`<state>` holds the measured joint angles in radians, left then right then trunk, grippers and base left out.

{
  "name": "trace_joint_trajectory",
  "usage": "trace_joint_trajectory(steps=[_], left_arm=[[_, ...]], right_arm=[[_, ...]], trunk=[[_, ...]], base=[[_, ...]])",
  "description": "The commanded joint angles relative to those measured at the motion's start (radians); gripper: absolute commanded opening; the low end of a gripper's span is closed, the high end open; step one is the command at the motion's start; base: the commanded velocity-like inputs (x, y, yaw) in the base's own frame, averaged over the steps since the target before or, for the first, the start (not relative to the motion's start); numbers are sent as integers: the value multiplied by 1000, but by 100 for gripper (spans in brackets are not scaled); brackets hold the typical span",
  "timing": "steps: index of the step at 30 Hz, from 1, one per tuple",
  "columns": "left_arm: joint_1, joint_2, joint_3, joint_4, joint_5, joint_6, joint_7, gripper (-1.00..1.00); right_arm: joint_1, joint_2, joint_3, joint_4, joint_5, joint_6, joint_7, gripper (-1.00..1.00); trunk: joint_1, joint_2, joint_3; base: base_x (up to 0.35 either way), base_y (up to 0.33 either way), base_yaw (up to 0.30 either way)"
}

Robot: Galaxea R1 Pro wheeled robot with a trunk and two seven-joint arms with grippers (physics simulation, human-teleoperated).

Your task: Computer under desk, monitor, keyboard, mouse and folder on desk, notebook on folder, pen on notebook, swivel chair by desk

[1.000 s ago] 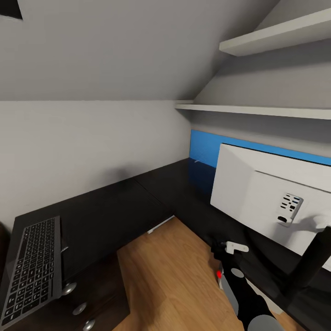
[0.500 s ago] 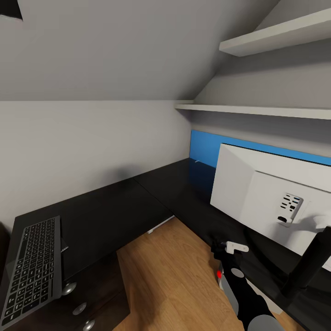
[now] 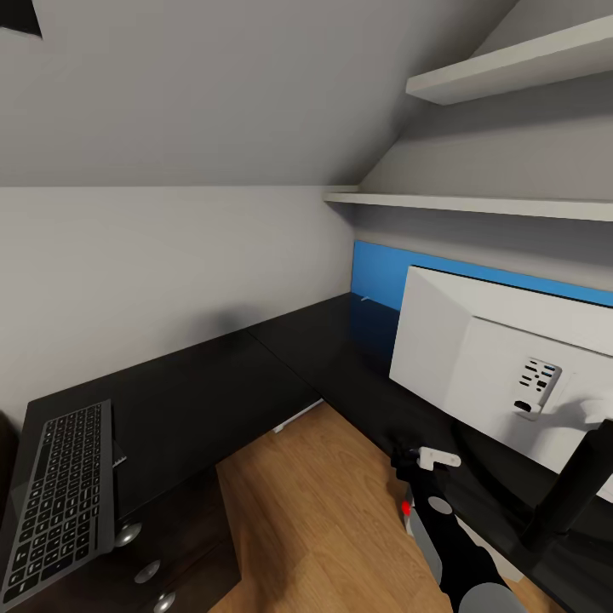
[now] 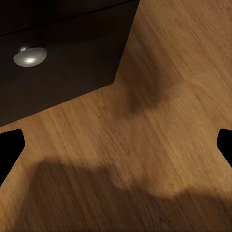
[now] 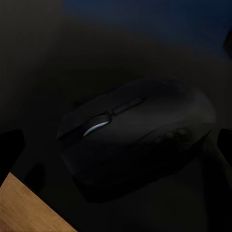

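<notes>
The dark mouse (image 5: 140,130) lies on the black desk (image 3: 213,383), seen close up in the right wrist view. My right gripper (image 5: 116,145) is open just above it, one fingertip on each side and neither touching. My right arm (image 3: 443,528) reaches over the desk's inner edge below the monitor (image 3: 477,366), which stands on the desk with its white back toward me. The keyboard (image 3: 60,494) lies flat on the desk's left wing. My left gripper (image 4: 116,145) hangs open over the wood floor with nothing in it.
Dark drawers with a round silver knob (image 4: 30,56) sit under the left wing. A blue back panel (image 3: 375,272) stands behind the monitor, with two white shelves (image 3: 477,204) above. Light wood floor (image 3: 315,511) fills the desk's inner corner.
</notes>
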<state>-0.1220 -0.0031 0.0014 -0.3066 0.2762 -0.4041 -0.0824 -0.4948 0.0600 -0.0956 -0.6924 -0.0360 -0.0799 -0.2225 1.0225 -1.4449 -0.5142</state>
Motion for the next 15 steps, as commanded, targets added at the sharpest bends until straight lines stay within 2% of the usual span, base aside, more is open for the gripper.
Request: trace_joint_trajectory(steps=[1, 15], left_arm=[[-1, 0, 0, 1, 11, -2, -8, 100], [-1, 0, 0, 1, 11, -2, -8, 100]], right_arm=[[-1, 1, -2, 1, -4, -5, 0, 100], [-1, 0, -15, 2, -4, -5, 0, 100]], trunk=[[0, -1, -1], [0, -1, -1]], base=[[0, 0, 0], [0, 0, 0]])
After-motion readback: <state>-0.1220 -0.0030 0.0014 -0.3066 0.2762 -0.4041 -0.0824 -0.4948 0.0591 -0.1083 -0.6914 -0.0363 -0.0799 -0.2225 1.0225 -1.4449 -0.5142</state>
